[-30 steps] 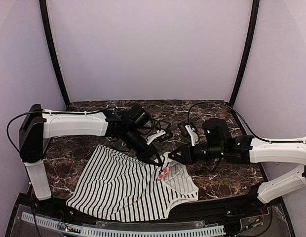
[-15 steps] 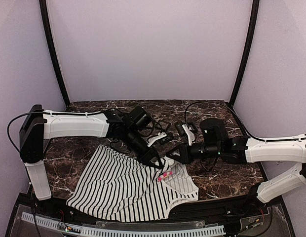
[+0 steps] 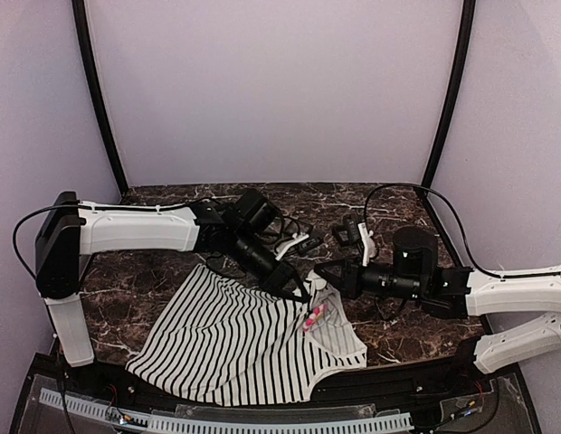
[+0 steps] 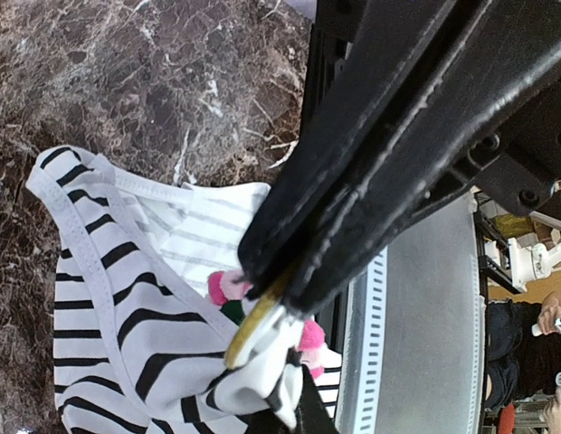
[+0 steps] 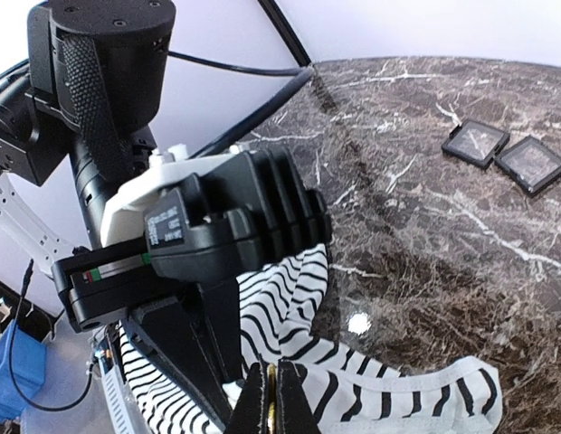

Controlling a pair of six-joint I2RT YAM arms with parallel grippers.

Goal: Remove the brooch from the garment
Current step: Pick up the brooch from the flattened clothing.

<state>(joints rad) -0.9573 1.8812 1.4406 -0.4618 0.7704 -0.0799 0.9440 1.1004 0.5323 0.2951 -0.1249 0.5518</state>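
The striped garment lies on the marble table, and its neck edge is lifted between the two grippers. The pink and white brooch hangs on that lifted fold. In the left wrist view the brooch shows just behind the jaw tips. My left gripper is shut on the fold of garment, with a thin gold disc at its tips. My right gripper meets it from the right. In the right wrist view the right gripper is shut on a thin gold edge against the garment.
Two small black square frames lie on the marble beyond the garment. Small white and black parts sit on the arms behind the grippers. The table's front rail runs close below the garment.
Both grippers, the pinched fold and the brooch have shifted a little to the right. The right arm has drawn back to the right. The garment's body has followed slightly.
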